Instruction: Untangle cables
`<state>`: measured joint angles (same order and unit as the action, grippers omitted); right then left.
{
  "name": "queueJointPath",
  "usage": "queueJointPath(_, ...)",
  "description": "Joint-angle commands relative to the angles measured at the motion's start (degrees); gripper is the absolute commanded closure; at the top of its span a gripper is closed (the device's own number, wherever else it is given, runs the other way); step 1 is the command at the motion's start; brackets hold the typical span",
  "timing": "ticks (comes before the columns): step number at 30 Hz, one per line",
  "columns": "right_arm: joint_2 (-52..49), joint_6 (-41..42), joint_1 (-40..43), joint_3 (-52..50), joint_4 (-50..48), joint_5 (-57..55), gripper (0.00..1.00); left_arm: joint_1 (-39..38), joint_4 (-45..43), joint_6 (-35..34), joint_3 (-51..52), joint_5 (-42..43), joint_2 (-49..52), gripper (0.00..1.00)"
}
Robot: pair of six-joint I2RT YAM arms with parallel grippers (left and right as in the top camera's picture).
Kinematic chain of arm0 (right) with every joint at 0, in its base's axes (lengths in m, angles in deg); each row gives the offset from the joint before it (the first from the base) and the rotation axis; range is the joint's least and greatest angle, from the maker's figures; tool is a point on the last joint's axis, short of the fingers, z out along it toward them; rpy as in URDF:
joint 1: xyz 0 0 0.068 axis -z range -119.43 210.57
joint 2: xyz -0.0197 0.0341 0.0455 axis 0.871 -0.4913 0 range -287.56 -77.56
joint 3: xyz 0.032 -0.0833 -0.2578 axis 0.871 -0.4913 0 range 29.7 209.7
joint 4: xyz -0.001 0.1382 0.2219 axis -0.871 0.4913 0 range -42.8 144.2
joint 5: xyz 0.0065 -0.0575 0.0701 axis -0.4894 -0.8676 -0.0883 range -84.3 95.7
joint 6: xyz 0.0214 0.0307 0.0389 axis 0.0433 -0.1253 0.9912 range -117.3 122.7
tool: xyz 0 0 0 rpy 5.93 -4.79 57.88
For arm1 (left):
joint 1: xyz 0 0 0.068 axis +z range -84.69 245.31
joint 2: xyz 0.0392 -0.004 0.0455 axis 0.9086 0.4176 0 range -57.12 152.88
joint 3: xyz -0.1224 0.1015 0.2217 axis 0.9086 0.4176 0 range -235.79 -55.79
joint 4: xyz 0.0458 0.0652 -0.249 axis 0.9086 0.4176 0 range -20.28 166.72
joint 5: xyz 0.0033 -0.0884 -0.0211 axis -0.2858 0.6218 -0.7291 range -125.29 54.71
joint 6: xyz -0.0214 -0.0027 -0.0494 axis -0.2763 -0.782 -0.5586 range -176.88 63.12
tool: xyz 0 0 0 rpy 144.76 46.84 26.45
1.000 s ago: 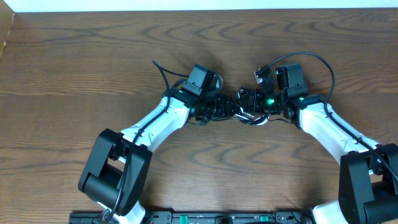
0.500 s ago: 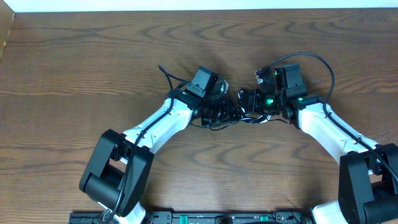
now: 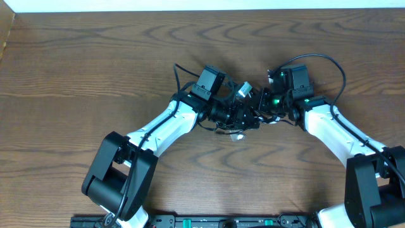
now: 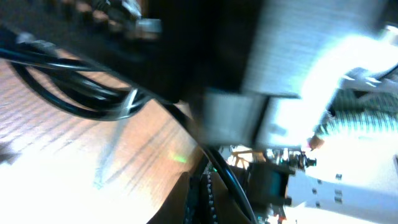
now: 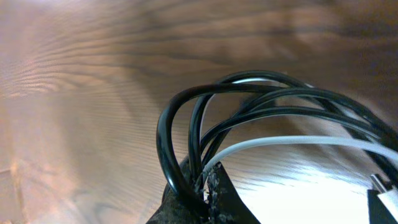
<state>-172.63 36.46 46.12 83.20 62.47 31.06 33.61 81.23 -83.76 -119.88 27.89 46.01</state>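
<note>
- Right gripper [image 5: 200, 198] — clamped on the cables [image 5: 161, 140], black and white loops bunched at its tips.
- Left gripper [image 3: 245, 117] — closed within the bundle; hold unconfirmed.
- Bundle hangs above the table [image 3: 95, 63], between both grippers.

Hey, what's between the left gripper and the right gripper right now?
The bunched black and white cables fill that gap, as the overhead view shows.

Overhead evenly lit, sharp, wrist views blurred, glare-washed
</note>
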Motion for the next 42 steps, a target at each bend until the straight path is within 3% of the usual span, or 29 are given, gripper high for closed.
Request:
queueJointPath(1,1.2,1.2,0.1,0.1,1.0,-4.5,0.99,-0.1,-0.3,5.4,0.1,3.9,0.7,0.92)
queueJointPath(6,1.9,-1.6,0.2,0.1,0.9,-6.3,0.99,2.4,-0.2,9.1,0.1,3.7,0.7,0.91)
queueJointPath(8,3.2,-1.7,0.2,0.2,1.3,-7.9,0.99,4.5,-0.2,9.1,0.1,3.4,0.7,0.85)
queueJointPath(12,8.3,-1.6,0.1,0.2,2.7,-13.3,0.99,9.7,0.0,9.0,0.1,2.8,0.7,0.54)
queueJointPath(15,12.9,-1.5,0.1,0.2,5.5,-19.8,0.99,12.8,0.5,9.0,0.1,2.7,0.7,0.46)
queueJointPath(22,16.2,-1.7,-3.7,0.2,13.0,-28.5,0.99,16.2,2.8,8.8,0.1,-0.9,0.7,0.44)
queueJointPath(24,15.9,-4.4,-6.4,0.2,13.9,-30.5,0.99,16.2,2.8,8.8,0.1,-1.9,0.7,0.44)
queueJointPath(29,15.5,-30.8,-14.9,0.2,11.7,-31.4,0.99,16.2,2.8,8.9,0.1,-6.4,0.7,0.43)
queueJointPath(31,15.5,-33.6,-15.8,0.2,11.7,-31.3,0.89,16.2,2.7,8.9,0.1,-8.5,0.7,0.38)
queueJointPath(34,15.6,-32.5,-15.3,0.2,11.1,-27.1,0.61,16.2,2.7,10.1,0.1,-10.4,0.7,0.36)
queueJointPath(35,15.9,-30.6,-14.6,0.2,10.2,-24.4,0.44,16.2,2.8,11.5,0.1,-11.2,0.7,0.36)
queueJointPath(38,16.9,-22.5,-12.1,0.2,9.4,-23.5,0.36,16.2,2.3,11.5,0.1,-14.3,0.7,0.36)
queueJointPath(42,19.5,-17.9,-6.6,0.2,10.6,-20.3,0.34,15.3,5.1,14.7,-3.1,-14.5,0.7,0.36)
